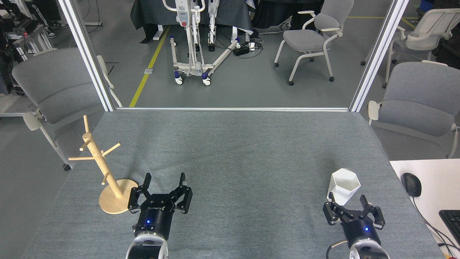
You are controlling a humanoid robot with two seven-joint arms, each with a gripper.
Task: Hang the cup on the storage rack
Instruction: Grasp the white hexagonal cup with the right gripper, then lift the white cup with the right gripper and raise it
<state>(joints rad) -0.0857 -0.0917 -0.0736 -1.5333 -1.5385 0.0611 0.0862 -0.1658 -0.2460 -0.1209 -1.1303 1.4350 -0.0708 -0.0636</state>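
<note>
The cup [343,186] stands upright at the table's [244,151] near right, just beyond the right gripper [348,203], whose jaws are spread and empty. The left gripper [165,181], also spread, waits beside the rack [104,169]. The grasp appears not yet made; next, closing squarely on the cup's wall.

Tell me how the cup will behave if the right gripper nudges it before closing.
The cup tapers to a narrow base, so it will probably tip rather than slide. Its flat facets should stop it rolling far. It looks thin-walled and empty, so likely light; the open right gripper could easily knock it away on the table.
</note>
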